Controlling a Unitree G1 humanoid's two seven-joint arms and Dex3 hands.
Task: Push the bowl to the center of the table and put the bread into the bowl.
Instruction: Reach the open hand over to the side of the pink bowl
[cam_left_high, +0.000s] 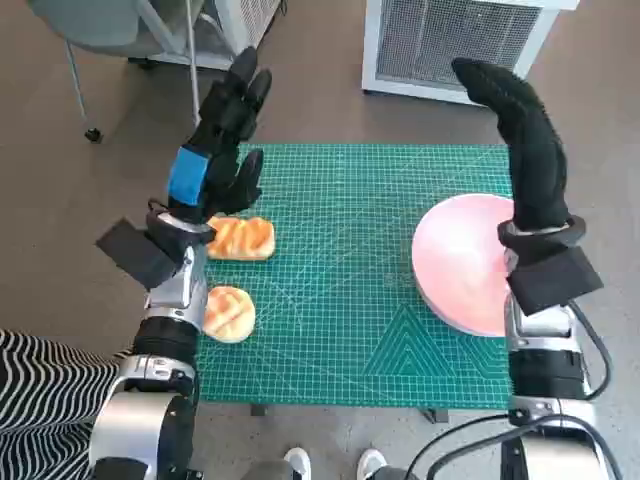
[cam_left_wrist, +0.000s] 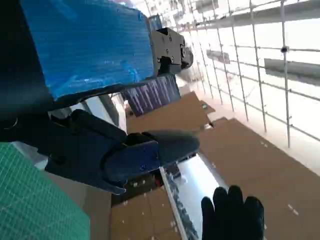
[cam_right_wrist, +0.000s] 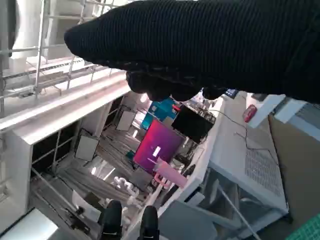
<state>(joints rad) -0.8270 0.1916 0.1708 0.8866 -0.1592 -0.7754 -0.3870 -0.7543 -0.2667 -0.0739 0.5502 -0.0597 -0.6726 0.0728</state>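
In the head view a pink bowl (cam_left_high: 462, 260) sits upright at the right edge of the green cutting mat (cam_left_high: 350, 290). Two breads lie at the mat's left side: a long ridged one (cam_left_high: 243, 238) and a round one (cam_left_high: 228, 312) nearer me. My left hand (cam_left_high: 222, 140) is raised above the long bread, fingers apart and holding nothing; it fills the left wrist view (cam_left_wrist: 100, 125). My right hand (cam_left_high: 520, 130), in the black glove, is raised above the bowl's far right side, fingers extended and empty; the right wrist view shows it as a dark band (cam_right_wrist: 200, 45).
A white slatted unit (cam_left_high: 455, 40) stands beyond the mat. A chair's legs (cam_left_high: 90, 70) stand at the far left. A striped sleeve (cam_left_high: 40, 400) shows at the lower left, and shoe tips (cam_left_high: 330, 462) by the table's near edge.
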